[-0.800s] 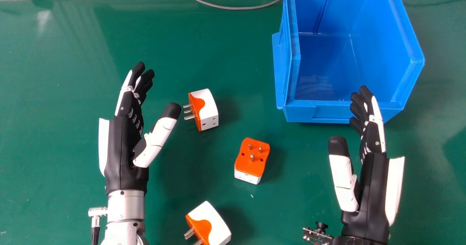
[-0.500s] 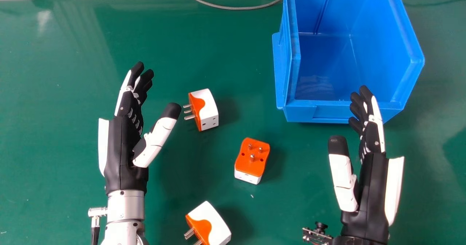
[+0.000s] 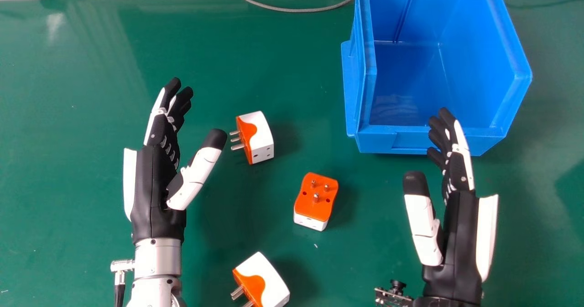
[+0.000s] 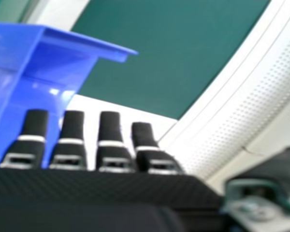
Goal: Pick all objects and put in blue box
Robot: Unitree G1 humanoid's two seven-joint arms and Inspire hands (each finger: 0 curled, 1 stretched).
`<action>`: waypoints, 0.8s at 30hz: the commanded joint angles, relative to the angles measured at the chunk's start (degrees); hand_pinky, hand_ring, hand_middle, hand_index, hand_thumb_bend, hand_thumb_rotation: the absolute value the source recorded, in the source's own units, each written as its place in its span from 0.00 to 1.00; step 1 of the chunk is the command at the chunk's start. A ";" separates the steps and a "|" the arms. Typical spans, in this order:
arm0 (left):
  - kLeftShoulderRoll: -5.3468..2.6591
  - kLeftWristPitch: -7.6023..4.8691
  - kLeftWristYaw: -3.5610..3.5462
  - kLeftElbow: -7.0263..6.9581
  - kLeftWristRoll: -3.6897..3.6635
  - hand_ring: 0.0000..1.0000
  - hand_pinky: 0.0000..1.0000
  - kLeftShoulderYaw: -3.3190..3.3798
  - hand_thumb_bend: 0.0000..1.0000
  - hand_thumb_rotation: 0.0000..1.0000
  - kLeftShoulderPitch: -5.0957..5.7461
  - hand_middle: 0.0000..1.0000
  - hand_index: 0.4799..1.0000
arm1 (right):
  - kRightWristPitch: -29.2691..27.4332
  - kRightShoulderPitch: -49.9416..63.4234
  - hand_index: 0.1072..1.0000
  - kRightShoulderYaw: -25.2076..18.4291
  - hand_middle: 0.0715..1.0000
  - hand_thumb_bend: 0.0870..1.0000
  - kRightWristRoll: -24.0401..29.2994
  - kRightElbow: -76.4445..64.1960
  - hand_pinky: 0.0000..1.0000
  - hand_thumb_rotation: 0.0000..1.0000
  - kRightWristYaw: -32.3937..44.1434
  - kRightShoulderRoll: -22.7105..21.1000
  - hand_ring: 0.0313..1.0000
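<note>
Three plug adapters are spread on the green bench [image 3: 91, 70]: a white-and-orange one [image 3: 262, 133] left of centre, an orange-topped one [image 3: 320, 202] below centre, and another [image 3: 269, 282] cut off by the bottom edge. The blue box [image 3: 376, 143] is set at upper right. The left hand [image 3: 153, 179], at left, and right hand [image 3: 458, 225], at lower right, are held open.
</note>
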 commanded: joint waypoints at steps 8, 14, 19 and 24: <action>-0.35 -0.84 -0.36 -0.61 -0.41 0.90 0.95 -0.05 0.88 0.59 0.15 0.89 0.81 | 3.14 0.66 0.89 1.09 0.86 0.56 -2.86 -3.15 0.81 0.97 4.29 -2.75 0.85; -0.59 -0.55 -0.76 -0.67 -0.89 0.91 0.95 0.02 0.87 0.59 0.10 0.89 0.80 | 8.98 1.77 0.89 3.21 0.87 0.59 -3.60 -8.20 0.81 0.98 13.74 -7.72 0.86; -0.45 -1.01 -0.13 -0.29 -0.19 0.91 0.96 -0.08 0.88 0.58 -0.02 0.89 0.80 | 13.39 1.70 0.90 4.68 0.88 0.61 -2.50 -11.99 0.81 0.97 21.92 -11.39 0.87; -0.46 -1.27 0.36 -0.20 0.20 0.91 0.96 -0.13 0.88 0.58 -0.03 0.89 0.80 | 17.37 1.40 0.92 5.52 0.89 0.62 -3.01 -14.65 0.81 0.96 27.52 -14.31 0.88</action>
